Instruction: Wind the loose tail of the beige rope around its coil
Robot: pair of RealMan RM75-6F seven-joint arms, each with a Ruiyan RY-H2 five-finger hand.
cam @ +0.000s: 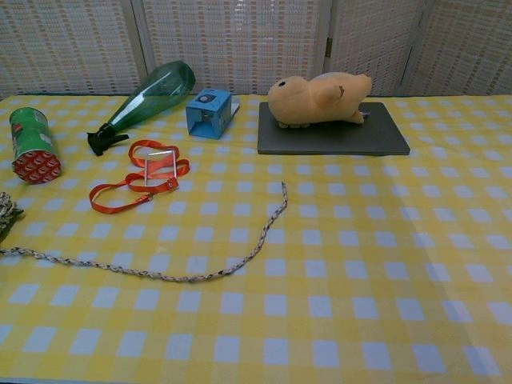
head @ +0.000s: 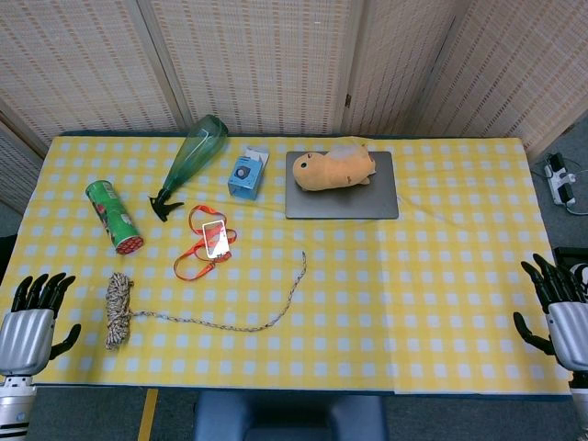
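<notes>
Left hand fingers spread, empty, beige rope coil just beside, right hand spread, well apart.

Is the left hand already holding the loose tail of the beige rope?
No, the left hand hovers open above the table edge, apart from the beige rope, whose tail lies free on the cloth.

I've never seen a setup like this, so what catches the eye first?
Probably the orange plush animal lying on a dark grey flat slab at the table's far side. Next, the beige rope near the left hand, its loose tail trailing across the yellow checked cloth.
</notes>
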